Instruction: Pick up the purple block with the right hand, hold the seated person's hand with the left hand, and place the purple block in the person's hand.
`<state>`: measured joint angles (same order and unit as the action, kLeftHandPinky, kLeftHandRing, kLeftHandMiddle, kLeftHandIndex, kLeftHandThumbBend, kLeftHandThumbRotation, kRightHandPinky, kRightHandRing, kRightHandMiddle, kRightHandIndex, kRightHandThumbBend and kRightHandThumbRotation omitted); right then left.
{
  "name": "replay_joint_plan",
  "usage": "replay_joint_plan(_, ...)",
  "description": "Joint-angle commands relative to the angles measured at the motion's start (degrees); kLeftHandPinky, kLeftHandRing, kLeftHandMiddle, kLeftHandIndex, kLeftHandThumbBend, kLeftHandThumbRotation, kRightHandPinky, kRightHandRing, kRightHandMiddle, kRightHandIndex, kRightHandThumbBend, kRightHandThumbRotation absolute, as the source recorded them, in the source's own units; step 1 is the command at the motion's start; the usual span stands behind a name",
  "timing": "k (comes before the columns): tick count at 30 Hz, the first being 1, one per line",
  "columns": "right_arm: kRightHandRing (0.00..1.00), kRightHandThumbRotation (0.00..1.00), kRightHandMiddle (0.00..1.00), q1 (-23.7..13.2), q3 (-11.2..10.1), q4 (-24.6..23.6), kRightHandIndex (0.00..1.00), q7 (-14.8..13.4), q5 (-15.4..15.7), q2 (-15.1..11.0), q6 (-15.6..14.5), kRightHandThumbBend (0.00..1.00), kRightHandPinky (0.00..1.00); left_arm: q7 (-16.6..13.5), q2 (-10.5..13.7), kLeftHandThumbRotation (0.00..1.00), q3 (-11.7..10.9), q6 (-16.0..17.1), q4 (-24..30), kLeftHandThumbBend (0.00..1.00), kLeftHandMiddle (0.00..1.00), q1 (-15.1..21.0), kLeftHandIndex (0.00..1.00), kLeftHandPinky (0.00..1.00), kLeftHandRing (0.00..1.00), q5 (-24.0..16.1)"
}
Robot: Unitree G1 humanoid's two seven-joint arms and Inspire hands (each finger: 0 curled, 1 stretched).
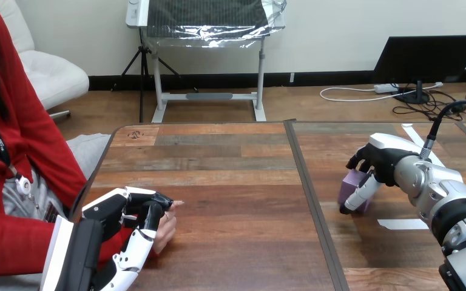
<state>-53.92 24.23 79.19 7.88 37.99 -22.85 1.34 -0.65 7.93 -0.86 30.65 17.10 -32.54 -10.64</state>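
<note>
Wooden surface (236,176) across the whole view, split by a dark seam (306,182) right of centre. At the left edge, a seated person's red sleeve (12,236), reaching in along the near side. Left arm (73,254) up from the bottom left corner, right arm (455,206) in from the lower right, well apart from each other.

Left hand (121,212) clenched over the person's hand (167,229) from the side, grasping it near the surface's left edge, with the person's fingertips poking out past it toward the centre. Right hand (383,160) far over on the right panel, curled down round the purple block (353,182), grasping it at top and front. Block apparently resting on the surface, not yet lifted; hard to tell for sure under the hand. Near it, toward the camera, a white tape strip (403,224).

Step in hand, by the look of it: the pick-up, with the hold on the person's hand already in place. Placing not yet begun. Needed next, probably: a firm grip and a clean lift off the surface, then a long carry leftward over the seam — high enough to clear the left hand. Also needed: the person's palm turned up and opened — at present covered from the side, with little room for setting a block down.
</note>
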Motion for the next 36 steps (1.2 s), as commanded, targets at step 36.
replay_joint_plan(36, 0.71, 0.13, 0.76, -2.3, -1.8, -0.9, 0.79, -2.0, -2.5, -0.9, 1.6, 0.89, 0.61, 0.0, -0.1, 0.7, -0.1, 2.8, -1.6, 0.29, 0.63, 3.1, 0.52, 0.48, 0.6, 0.6)
